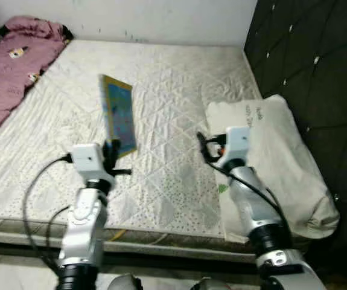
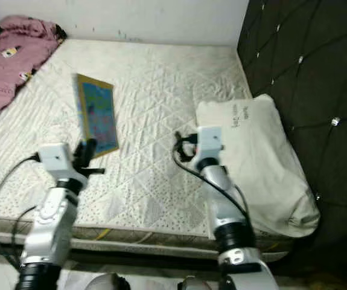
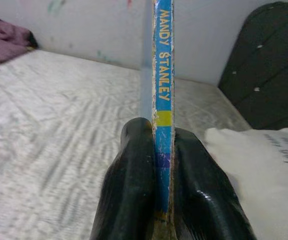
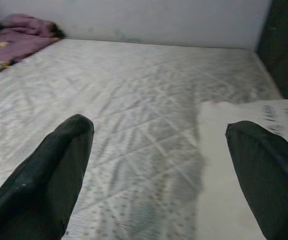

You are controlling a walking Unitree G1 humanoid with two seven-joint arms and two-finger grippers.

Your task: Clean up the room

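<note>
A thin blue picture book (image 1: 118, 114) with a yellow edge stands upright above the white quilted mattress (image 1: 161, 78), held by its lower edge. My left gripper (image 1: 114, 148) is shut on it; in the left wrist view the two black fingers (image 3: 131, 185) clamp the blue spine (image 3: 163, 75) lettered "MANDY STANLEY". My right gripper (image 1: 203, 145) hovers open over the mattress beside the white pillow (image 1: 276, 151), its fingers (image 4: 58, 165) spread wide with nothing between them.
A pink blanket (image 1: 13, 60) lies heaped at the bed's far left corner. A dark tufted headboard (image 1: 318, 72) runs along the right side. A white wall (image 1: 161, 18) backs the bed. The mattress's front edge (image 1: 161, 232) is just before me.
</note>
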